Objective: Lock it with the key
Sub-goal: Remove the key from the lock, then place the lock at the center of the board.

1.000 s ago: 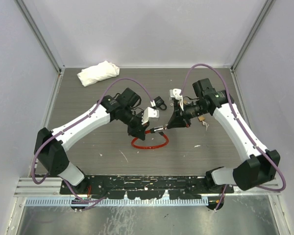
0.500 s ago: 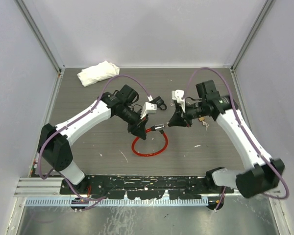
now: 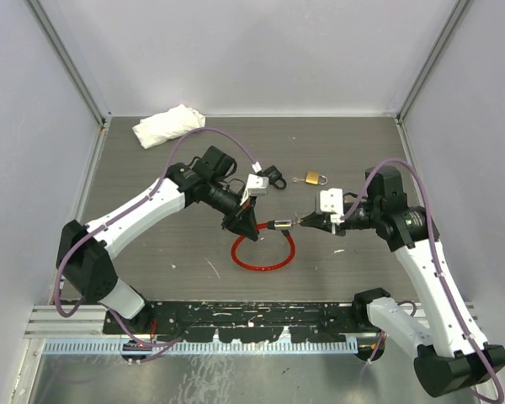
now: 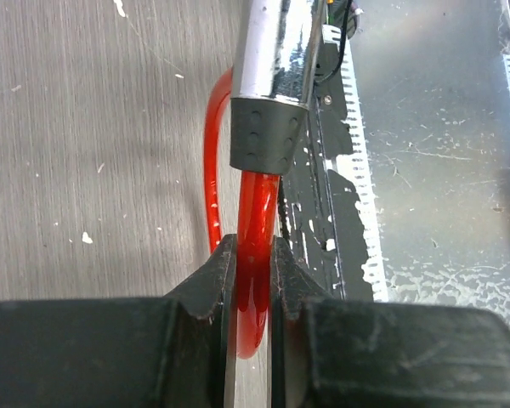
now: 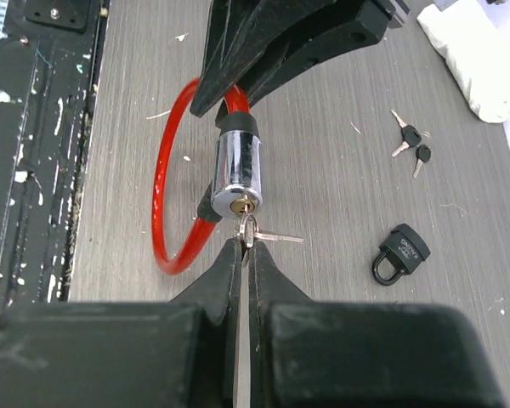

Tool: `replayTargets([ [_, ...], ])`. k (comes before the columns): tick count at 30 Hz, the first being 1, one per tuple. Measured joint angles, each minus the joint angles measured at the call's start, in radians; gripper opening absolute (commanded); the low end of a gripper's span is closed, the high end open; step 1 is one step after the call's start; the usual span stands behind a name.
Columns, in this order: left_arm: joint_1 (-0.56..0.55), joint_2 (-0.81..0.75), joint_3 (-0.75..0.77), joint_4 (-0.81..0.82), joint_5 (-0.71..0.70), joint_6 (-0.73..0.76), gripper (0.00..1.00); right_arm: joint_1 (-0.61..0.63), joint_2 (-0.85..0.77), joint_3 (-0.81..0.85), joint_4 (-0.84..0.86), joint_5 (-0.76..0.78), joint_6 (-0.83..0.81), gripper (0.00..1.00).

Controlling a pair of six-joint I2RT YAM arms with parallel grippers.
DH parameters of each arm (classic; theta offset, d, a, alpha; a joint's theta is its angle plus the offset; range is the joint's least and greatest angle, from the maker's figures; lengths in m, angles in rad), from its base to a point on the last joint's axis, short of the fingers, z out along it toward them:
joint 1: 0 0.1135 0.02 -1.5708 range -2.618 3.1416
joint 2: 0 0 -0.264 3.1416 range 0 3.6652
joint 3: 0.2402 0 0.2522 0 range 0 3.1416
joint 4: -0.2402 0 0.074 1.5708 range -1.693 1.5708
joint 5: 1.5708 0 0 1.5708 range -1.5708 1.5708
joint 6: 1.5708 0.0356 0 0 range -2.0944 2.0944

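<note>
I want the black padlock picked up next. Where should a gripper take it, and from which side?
Take the black padlock by its body, coming down from above and closing across its narrow sides. It seems to lie flat on the table, so the broad faces cannot be pinched, and the thin shackle gives less to hold.

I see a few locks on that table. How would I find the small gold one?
On the grey table, look at the far half, beyond the red cable lock in the middle. Two small padlocks lie there, apart; seen from above, the brass padlock is the right-hand one. It alone is gold-coloured; its neighbour is a black padlock.
</note>
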Motion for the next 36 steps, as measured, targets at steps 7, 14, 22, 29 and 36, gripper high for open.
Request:
replayTargets([
  [7,0.024,-0.001,-0.012,-0.035,-0.011,-0.011,0.0,-0.007,0.135,0.053,-0.025,-0.025,0.034,0.01],
  [14,0.048,-0.063,-0.081,-0.039,-0.237,-0.057,0.0,-0.065,0.486,0.246,-0.246,-0.097,0.195,0.01],
  [22,0.07,-0.124,-0.128,-0.035,-0.33,-0.095,0.0,-0.072,0.191,0.084,-0.084,0.108,0.286,0.01],
  [29,0.249,-0.253,-0.356,0.242,-0.238,-0.446,0.0,-0.076,0.293,-0.093,0.134,0.164,0.495,0.07],
  [36,0.452,-0.361,-0.571,0.48,-0.307,-0.806,0.01,-0.054,0.529,-0.147,0.215,0.231,0.616,0.09],
])
